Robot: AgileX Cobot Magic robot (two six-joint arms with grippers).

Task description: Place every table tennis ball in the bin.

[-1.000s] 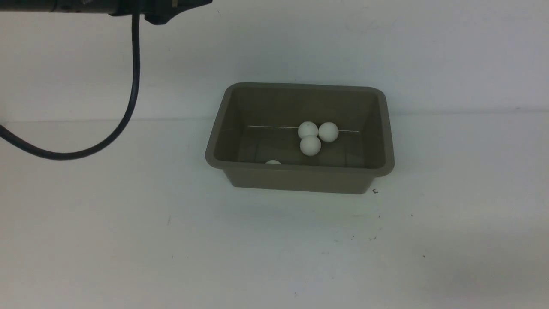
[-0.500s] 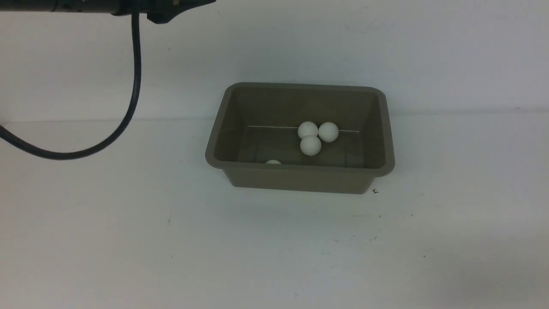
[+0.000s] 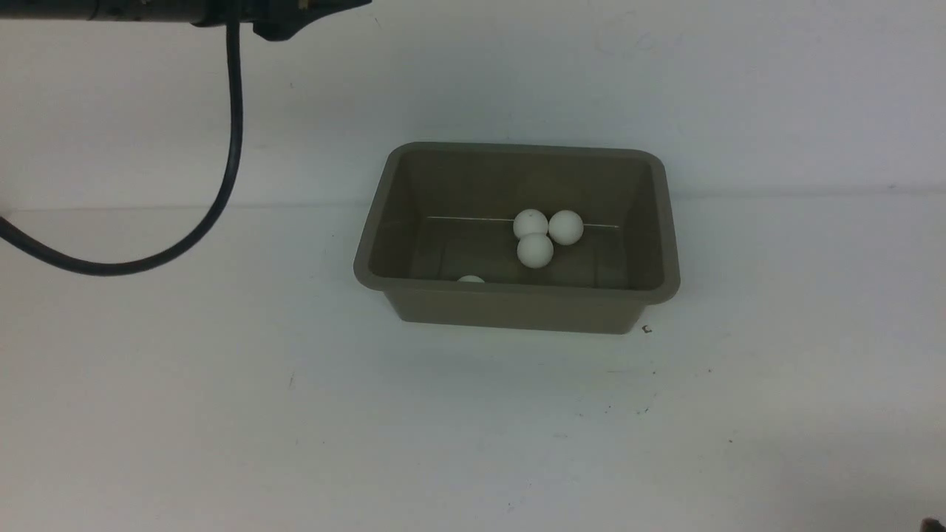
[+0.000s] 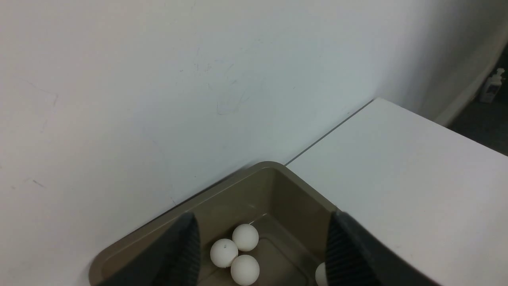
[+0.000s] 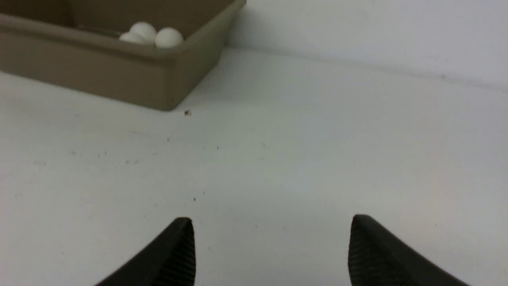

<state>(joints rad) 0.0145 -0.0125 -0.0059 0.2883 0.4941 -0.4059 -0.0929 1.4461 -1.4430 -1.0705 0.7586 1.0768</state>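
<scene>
While almost nothing has shifted over the last second, a dark tip of the right arm (image 3: 936, 523) has edged into the near right corner of the front view, where the right gripper (image 5: 272, 238) is held low over the bare white surface (image 3: 222, 414) with its jaws apart and empty. Farther off, four small white matte table tennis balls (image 3: 535, 250) are seen unmoved inside the rectangular taupe plastic bin (image 3: 517, 310). Above its far side the left gripper (image 4: 262, 242) is held with jaws spread around nothing, so the task is judged finished.
</scene>
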